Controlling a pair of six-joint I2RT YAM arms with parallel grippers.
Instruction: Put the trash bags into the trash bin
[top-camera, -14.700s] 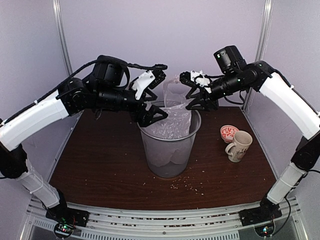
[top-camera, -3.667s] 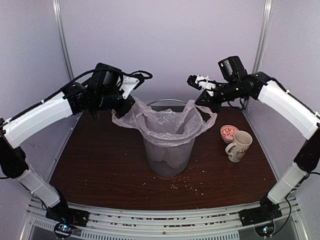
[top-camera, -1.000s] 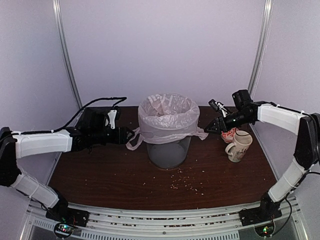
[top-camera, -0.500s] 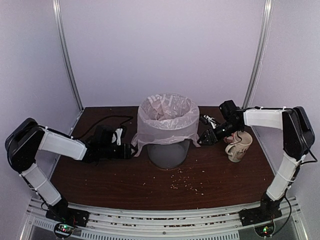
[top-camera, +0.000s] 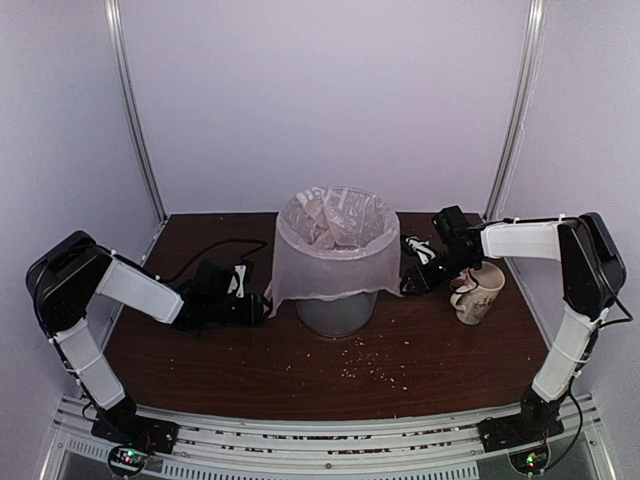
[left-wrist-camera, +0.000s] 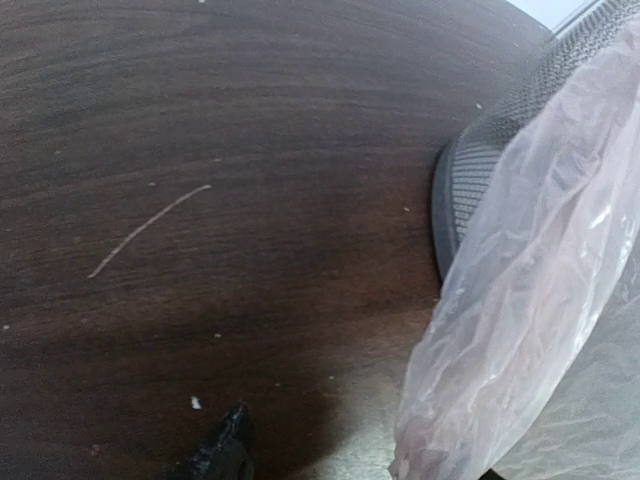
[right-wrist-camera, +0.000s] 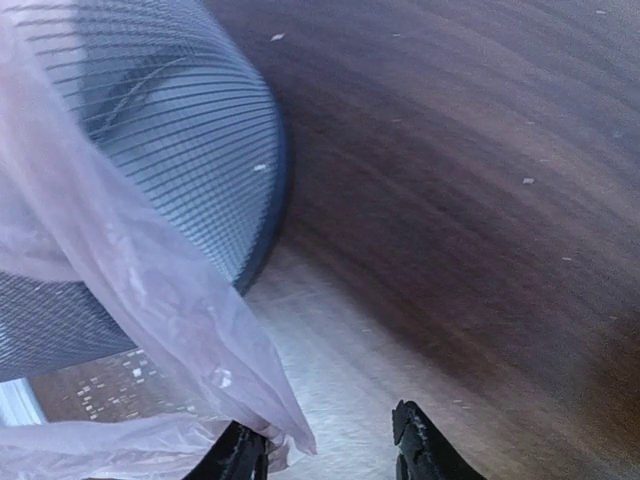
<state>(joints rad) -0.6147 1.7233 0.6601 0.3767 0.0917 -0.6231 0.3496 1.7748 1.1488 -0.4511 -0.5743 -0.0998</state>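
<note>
I see the trash bin (top-camera: 337, 314) standing mid-table on the dark wooden table (top-camera: 200, 370). The trash bag (top-camera: 330, 268) lines it: the mouth is folded over the rim and the film hangs down most of the outer wall.

The left gripper (top-camera: 262, 305) sits low at the bin's left side, by the bag's hanging edge. The left wrist view shows only one finger (left-wrist-camera: 225, 455), so I cannot tell whether it grips.

The right gripper (right-wrist-camera: 330, 455) sits low at the bin's right side. Its jaws stand apart, with the bag's corner lying against one finger. A mug (top-camera: 478, 292) stands just right of this gripper.
</note>
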